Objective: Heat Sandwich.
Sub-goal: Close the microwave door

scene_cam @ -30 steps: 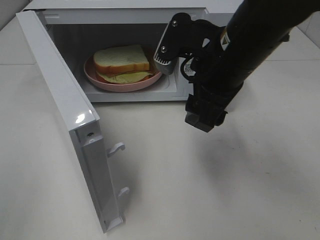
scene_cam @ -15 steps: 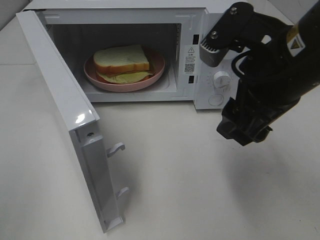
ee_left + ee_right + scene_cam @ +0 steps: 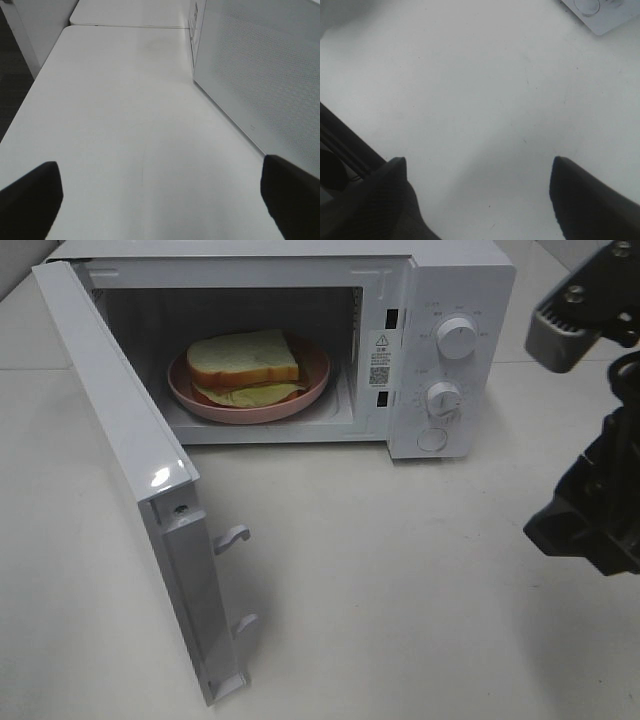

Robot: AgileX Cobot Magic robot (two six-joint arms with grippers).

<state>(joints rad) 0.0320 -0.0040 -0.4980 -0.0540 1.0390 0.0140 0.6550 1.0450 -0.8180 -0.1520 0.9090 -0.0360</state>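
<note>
Sandwich point(image 3: 243, 365) is sitting on the dish point(image 3: 316, 370) inside the microwave point(image 3: 490, 300), door point(image 3: 110, 410) hanging open. Right gripper point(image 3: 480, 200), wide and empty, is retreating from the cavity toward the bench's point(image 3: 400, 590) right edge. Door-closing is likely coming next. Left gripper point(image 3: 160, 195) is idling wide.

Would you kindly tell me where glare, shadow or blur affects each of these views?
Exterior high: sharp and evenly lit, with a small glare spot on the open microwave door and the sandwich clear inside. Left wrist: the left gripper is a dark, blurred silhouette; the table is evenly bright. Right wrist: the right gripper is likewise dark and out of focus.
</note>
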